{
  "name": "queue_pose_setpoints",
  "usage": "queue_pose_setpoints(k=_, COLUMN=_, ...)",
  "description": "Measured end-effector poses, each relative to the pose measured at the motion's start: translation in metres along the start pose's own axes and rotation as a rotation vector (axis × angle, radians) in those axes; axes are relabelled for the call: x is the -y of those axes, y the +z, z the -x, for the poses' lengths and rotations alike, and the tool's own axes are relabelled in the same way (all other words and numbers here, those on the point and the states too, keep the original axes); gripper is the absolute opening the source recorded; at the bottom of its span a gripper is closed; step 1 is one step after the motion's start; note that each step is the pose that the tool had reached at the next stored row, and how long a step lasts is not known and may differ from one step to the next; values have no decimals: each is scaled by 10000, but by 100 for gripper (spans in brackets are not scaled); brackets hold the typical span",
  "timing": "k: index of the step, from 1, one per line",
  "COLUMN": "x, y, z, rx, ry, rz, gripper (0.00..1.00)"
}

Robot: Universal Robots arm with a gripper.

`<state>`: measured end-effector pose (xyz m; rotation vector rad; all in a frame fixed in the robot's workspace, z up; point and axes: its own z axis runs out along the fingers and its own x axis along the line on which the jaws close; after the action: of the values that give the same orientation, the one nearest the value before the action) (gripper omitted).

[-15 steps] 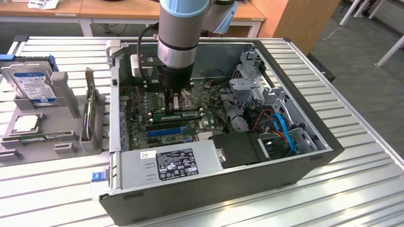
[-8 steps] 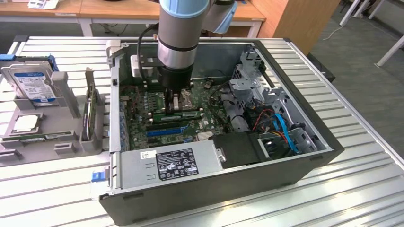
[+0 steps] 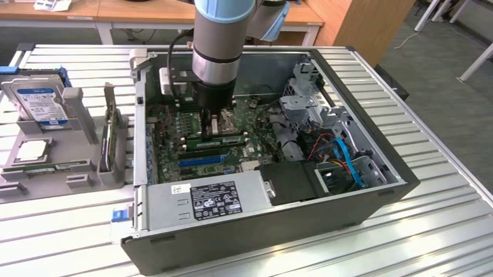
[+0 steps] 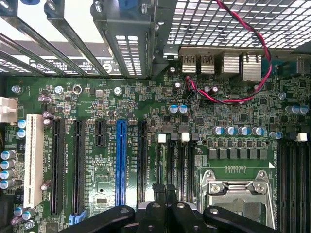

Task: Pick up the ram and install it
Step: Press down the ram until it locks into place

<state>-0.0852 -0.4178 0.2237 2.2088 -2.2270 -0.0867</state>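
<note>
Ram [image 3: 214, 140] (slotted) just below hand [image 3: 209, 123].

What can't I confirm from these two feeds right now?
- Whether the ram is held or seated: in the exterior view the arm covers the gripper; in the wrist view the gripper is shut, but nothing shows between its tips.
- Memory slots: their near ends are covered by the fingers.
- Power supply label: text too small to read.
</note>
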Motion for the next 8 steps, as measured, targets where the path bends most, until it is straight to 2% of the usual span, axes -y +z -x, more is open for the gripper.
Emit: queue_pose_setpoints(k=8, x=1, y=10, z=0, rx=2, ry=0, rz=-1, gripper=10)
